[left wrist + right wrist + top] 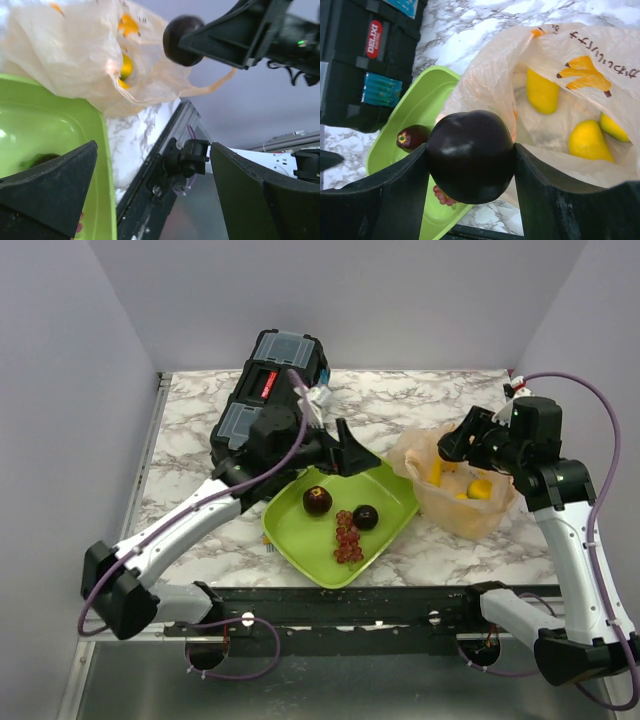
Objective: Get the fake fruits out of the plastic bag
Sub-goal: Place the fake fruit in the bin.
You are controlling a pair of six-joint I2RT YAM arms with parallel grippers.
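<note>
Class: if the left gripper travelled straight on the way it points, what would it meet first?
The left gripper would most likely meet the plastic bag, beside the green tray. Depth is unclear.

The grape bunch lies mostly hidden behind the held maroon fruit.

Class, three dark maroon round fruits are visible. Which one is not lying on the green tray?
The maroon fruit gripped in the right claw; the other two maroon fruits lie on the green tray.
</note>
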